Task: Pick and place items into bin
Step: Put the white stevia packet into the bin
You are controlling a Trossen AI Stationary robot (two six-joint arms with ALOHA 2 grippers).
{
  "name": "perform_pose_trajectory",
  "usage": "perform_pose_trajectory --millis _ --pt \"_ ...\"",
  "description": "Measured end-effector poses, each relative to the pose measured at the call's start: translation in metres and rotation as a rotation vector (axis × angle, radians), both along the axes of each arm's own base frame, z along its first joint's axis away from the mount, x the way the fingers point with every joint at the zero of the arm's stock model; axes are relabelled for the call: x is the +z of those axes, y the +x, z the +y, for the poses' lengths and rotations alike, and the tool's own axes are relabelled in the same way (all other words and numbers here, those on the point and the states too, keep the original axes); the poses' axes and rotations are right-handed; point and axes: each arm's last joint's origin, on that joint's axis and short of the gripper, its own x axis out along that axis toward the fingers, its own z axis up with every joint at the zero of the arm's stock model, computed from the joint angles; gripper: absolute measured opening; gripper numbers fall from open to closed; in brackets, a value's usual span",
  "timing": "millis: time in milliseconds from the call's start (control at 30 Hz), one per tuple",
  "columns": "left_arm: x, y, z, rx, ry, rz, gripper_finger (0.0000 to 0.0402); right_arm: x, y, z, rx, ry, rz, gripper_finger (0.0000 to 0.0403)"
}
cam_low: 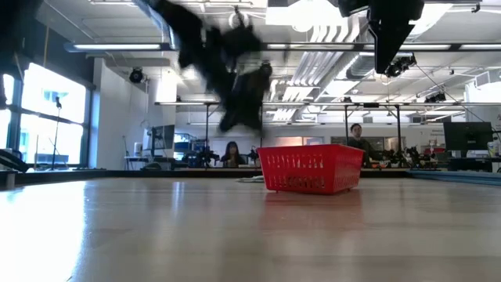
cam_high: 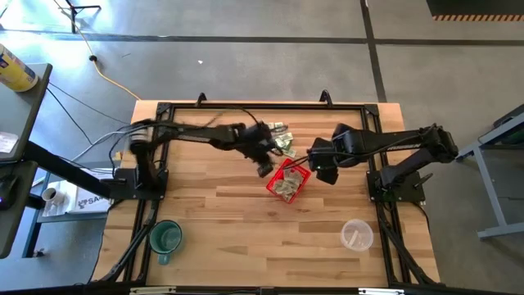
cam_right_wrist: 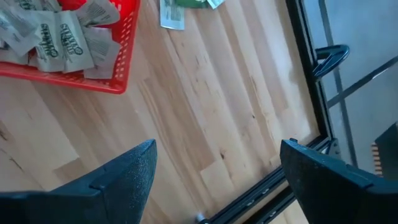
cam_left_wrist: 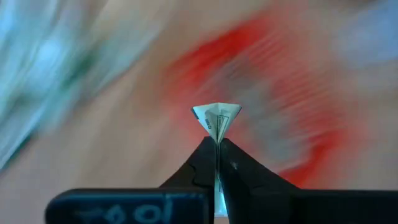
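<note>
Slip (cam_left_wrist: 216, 118) of pale-green-and-white paper, folded, pinched between the closed fingers of the left gripper (cam_high: 264, 168); the wrist view shows it sticking out past the fingertips, red blur behind. Left gripper is airborne, just off the red basket's (cam_high: 301, 174) 10 o'clock corner in the high view, its arm smeared with motion.

Red basket sits near table centre, already holding a heap of slips (cam_right_wrist: 59, 37). More loose slips (cam_high: 282, 138) lie on the wood at 12 o'clock from the basket, near the far edge.

Right gripper (cam_high: 326, 174) hangs just off the basket at 3 o'clock, fingers spread wide with nothing between them, well above the table top in the low view.

Green mug (cam_high: 166, 238) at 7 o'clock, clear cup (cam_high: 356, 235) at 4 o'clock, both well apart from the work.

Step, as judged: carry phase, slip in transit to the bin. Next move calls for bringing the left gripper squarely over the basket opening, then opening the fingers so the light paper falls inside rather than drifting over the rim.
</note>
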Motion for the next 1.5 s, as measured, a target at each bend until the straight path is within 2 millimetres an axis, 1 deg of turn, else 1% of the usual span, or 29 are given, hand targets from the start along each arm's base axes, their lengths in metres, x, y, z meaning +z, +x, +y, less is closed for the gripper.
perform_pose_trajectory --millis 33,67,100,133,167,200,267,300,333,400,500,533,567,600,667,700,800,867,900,933,1000,1033,1100,1200,1267,1333,1400,1500 --pt "0.023 0.002 -0.006 -0.044 -0.014 -0.104 0.0043 0.000 0.000 0.000 0.008 -0.006 0.004 0.0330" --pt "0.039 0.006 -0.013 -0.084 -0.017 -0.185 0.0034 0.000 0.000 -0.001 0.017 -0.014 0.009 0.0330" --pt "0.051 0.009 -0.020 -0.115 -0.017 -0.244 0.0029 0.000 0.000 -0.002 0.026 -0.022 0.015 0.0330" --pt "0.057 0.012 -0.027 -0.135 -0.016 -0.267 0.0029 0.001 0.000 -0.002 0.031 -0.026 0.017 0.0330" --pt "0.059 0.015 -0.035 -0.142 -0.018 -0.268 0.0029 0.001 -0.001 -0.004 0.032 -0.028 0.020 0.0330" --pt "0.051 0.020 -0.042 -0.145 -0.030 -0.236 0.0029 0.002 -0.001 -0.006 0.032 -0.030 0.022 0.0330" --pt "0.027 0.034 -0.060 -0.135 -0.036 -0.190 0.0031 0.004 -0.003 -0.011 0.027 -0.032 0.021 0.0330" --pt "0.019 0.037 -0.068 -0.117 -0.033 -0.169 0.0043 0.005 -0.004 -0.014 0.023 -0.032 0.016 0.0330" --pt "0.013 0.042 -0.075 -0.098 -0.021 -0.179 0.0062 0.006 -0.005 -0.016 0.017 -0.032 0.010 0.0330" --pt "0.005 0.051 -0.086 -0.030 0.001 -0.192 0.0116 0.008 -0.008 -0.021 0.007 -0.033 0.004 0.0330" --pt "-0.014 0.050 -0.093 0.062 -0.003 -0.103 0.0206 0.012 -0.013 -0.025 -0.009 -0.024 -0.009 0.0330" --pt "-0.015 0.049 -0.093 0.071 -0.011 -0.090 0.0233 0.013 -0.014 -0.026 -0.007 -0.019 -0.009 0.0330" --pt "-0.011 0.049 -0.093 0.066 -0.026 -0.096 0.0258 0.015 -0.017 -0.026 -0.006 -0.009 -0.010 0.0330" --pt "-0.002 0.045 -0.093 0.057 -0.039 -0.091 0.0282 0.016 -0.019 -0.027 -0.006 0.002 -0.015 0.0330" --pt "0.012 0.033 -0.089 0.068 -0.048 -0.036 0.0316 0.018 -0.022 -0.029 -0.009 0.024 -0.024 0.0330" --pt "0.020 0.026 -0.087 0.077 -0.039 -0.015 0.0326 0.019 -0.025 -0.029 -0.009 0.027 -0.030 0.0330" --pt "0.040 -0.004 -0.078 0.123 0.062 0.125 0.0335 0.009 -0.033 -0.031 0.002 0.069 -0.055 0.0330" --pt "0.059 -0.022 -0.068 0.175 0.112 0.148 0.0325 -0.008 -0.036 -0.033 0.015 0.157 -0.106 0.0330" --pt "0.067 -0.032 -0.062 0.193 0.107 0.153 0.0317 -0.019 -0.037 -0.034 0.028 0.222 -0.147 0.0330" --pt "0.070 -0.039 -0.055 0.204 0.090 0.159 0.0308 -0.030 -0.036 -0.037 0.040 0.282 -0.195 0.0330" --pt "0.076 -0.048 -0.039 0.229 0.041 0.113 0.0289 -0.053 -0.029 -0.046 0.048 0.379 -0.331 0.0330" --pt "0.074 -0.055 -0.032 0.247 0.018 0.122 0.0280 -0.062 -0.024 -0.054 0.037 0.402 -0.407 0.0330" --pt "0.072 -0.064 -0.020 0.292 -0.019 0.113 0.0265 -0.071 -0.013 -0.073 -0.002 0.402 -0.542 0.0330" --pt "0.062 -0.083 -0.002 0.348 -0.073 0.155 0.0247 -0.079 0.006 -0.101 -0.063 0.327 -0.617 0.0330" --pt "0.052 -0.089 0.010 0.370 -0.112 0.165 0.0239 -0.087 0.020 -0.119 -0.119 0.256 -0.569 0.0330" --pt "0.045 -0.096 0.020 0.386 -0.157 0.188 0.0234 -0.096 0.036 -0.137 -0.145 0.226 -0.515 0.0330" --pt "0.042 -0.100 0.029 0.393 -0.190 0.177 0.0232 -0.109 0.051 -0.155 -0.155 0.234 -0.450 0.0330" --pt "0.039 -0.106 0.038 0.384 -0.191 0.183 0.0233 -0.124 0.069 -0.183 -0.157 0.250 -0.341 0.0330"
